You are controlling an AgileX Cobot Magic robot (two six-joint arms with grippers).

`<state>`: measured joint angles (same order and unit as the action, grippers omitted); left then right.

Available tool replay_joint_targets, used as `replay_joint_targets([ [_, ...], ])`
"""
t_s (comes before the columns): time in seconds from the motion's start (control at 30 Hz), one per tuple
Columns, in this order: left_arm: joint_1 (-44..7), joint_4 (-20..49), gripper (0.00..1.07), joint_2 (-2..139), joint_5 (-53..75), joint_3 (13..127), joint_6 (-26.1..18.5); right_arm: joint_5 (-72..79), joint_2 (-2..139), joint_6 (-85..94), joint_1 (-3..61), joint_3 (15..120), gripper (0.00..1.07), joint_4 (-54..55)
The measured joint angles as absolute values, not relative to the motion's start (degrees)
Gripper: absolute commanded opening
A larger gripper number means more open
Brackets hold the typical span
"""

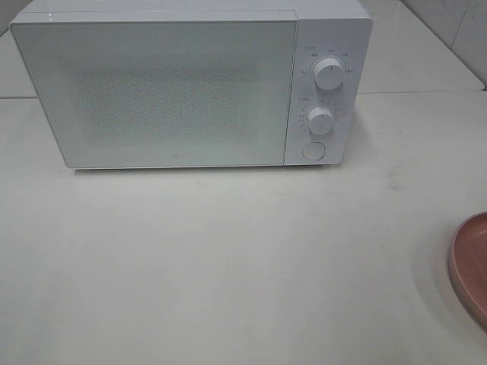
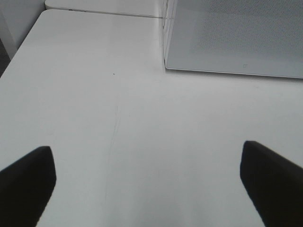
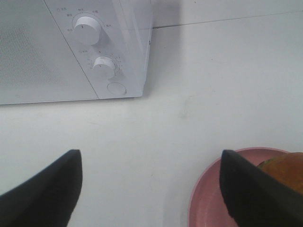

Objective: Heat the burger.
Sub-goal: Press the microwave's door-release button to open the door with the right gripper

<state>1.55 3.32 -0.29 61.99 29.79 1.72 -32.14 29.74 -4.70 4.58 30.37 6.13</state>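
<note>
The burger [image 3: 284, 170] shows only as a golden-brown bun edge on a pink plate [image 3: 206, 198] in the right wrist view, partly hidden behind one finger. My right gripper [image 3: 151, 189] hovers open above the table beside that plate, with nothing between its fingers. The plate's rim [image 1: 468, 266] also peeks in at the right edge of the exterior high view; the burger is out of that view. My left gripper [image 2: 147, 184] stands wide open over bare table, in front of the microwave's left corner. Neither arm appears in the exterior high view.
A white microwave [image 1: 183, 84] with its door shut stands at the back of the white table [image 1: 228, 266]. Two round knobs [image 1: 329, 74] [image 1: 320, 119] and a round button [image 1: 312, 150] sit on its right panel. The table's left edge [image 2: 19, 52] shows in the left wrist view.
</note>
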Motion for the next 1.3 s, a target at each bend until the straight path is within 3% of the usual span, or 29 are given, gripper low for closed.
replay_joint_targets([
  [0.47, 1.55, 3.32, 0.98, -0.29, 61.99, 29.79, 1.72, -14.15, 43.14, -4.7, 4.58, 28.88, 0.76, 5.16],
  [1.3, 1.55, 3.32, 0.98, -0.29, 61.99, 29.79, 1.72, 44.98, 65.09, -2.06, 4.58, 10.83, 0.75, 6.02],
])
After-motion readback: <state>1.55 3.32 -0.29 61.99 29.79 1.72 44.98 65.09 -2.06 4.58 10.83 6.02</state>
